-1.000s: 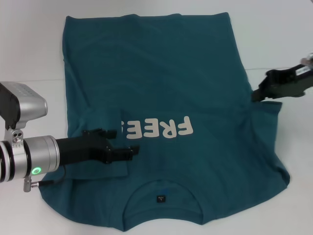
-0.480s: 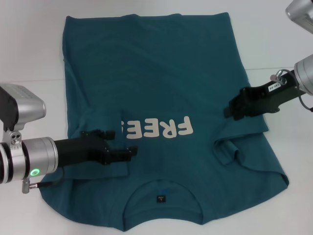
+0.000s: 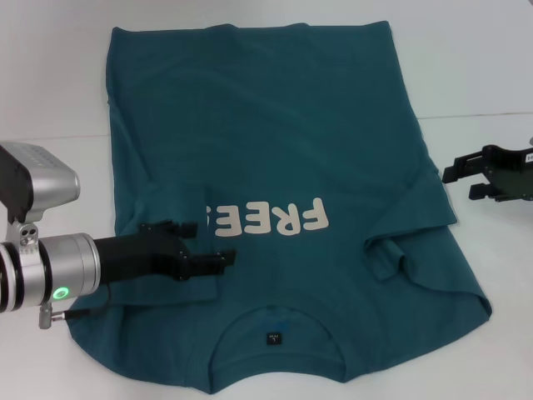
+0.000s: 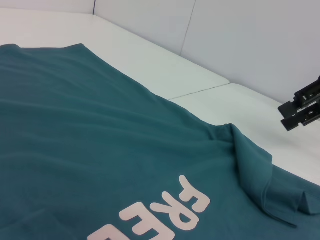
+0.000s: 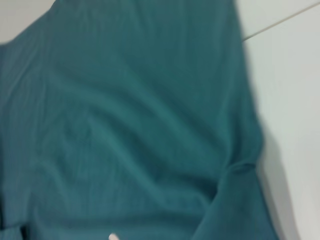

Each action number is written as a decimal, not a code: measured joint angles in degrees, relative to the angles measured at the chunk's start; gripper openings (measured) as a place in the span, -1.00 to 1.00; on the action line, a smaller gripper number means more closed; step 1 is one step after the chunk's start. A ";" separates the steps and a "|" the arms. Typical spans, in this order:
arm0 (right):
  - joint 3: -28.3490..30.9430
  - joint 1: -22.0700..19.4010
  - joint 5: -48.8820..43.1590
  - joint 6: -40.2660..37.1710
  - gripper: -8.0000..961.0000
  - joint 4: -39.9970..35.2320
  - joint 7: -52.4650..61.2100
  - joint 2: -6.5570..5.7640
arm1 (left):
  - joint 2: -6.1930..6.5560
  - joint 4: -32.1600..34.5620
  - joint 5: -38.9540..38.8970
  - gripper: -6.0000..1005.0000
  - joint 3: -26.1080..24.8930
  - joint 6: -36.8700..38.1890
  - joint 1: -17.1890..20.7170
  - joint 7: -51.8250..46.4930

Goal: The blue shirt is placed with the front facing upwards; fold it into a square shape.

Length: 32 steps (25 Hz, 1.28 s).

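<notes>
The blue shirt point(image 3: 275, 125) lies flat on the white table with its collar point(image 3: 275, 350) nearest me and the cream lettering point(image 3: 279, 218) facing up. Its left sleeve is folded inward over the end of the lettering. My left gripper point(image 3: 212, 242) hovers low over that folded sleeve, fingers apart and holding nothing. The right sleeve point(image 3: 391, 254) lies folded in and rumpled on the chest. Off the shirt's right edge, over bare table, my right gripper point(image 3: 462, 177) is open and empty. It also shows in the left wrist view as the right gripper point(image 4: 300, 107), beyond the rumpled sleeve point(image 4: 265, 180).
Bare white table point(image 3: 483, 75) surrounds the shirt to the right, the far side and the left. A seam in the tabletop point(image 3: 475, 116) runs across at the right. The right wrist view shows only shirt cloth point(image 5: 125, 125) and table.
My right gripper carried the right sleeve inward, let go of it, and pulled back to the right off the shirt. The sleeve stays folded in. The left arm has not moved.
</notes>
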 joint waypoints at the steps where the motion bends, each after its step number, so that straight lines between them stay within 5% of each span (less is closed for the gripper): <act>1: 0.05 -0.33 0.75 0.49 0.23 0.39 -0.21 -0.01 | 0.00 -0.01 0.00 0.83 0.09 -0.03 -0.09 0.00; 11: -0.65 -0.98 1.01 2.41 0.26 1.78 -1.70 0.75 | 0.00 -0.10 0.00 0.83 0.28 -0.52 -0.33 0.00; 17: -0.78 -1.04 1.09 7.02 0.26 2.28 -2.70 2.77 | 0.00 -0.16 0.00 0.83 0.34 -0.58 -0.33 0.00; 25: -0.40 -0.96 1.80 11.85 0.27 4.32 -4.75 3.61 | 0.00 -0.15 0.00 0.83 0.36 -0.58 -0.27 0.00; 32: -0.58 -1.01 2.20 13.83 0.79 5.32 -4.80 3.83 | 0.00 -0.14 0.00 0.83 0.36 -0.57 -0.25 0.00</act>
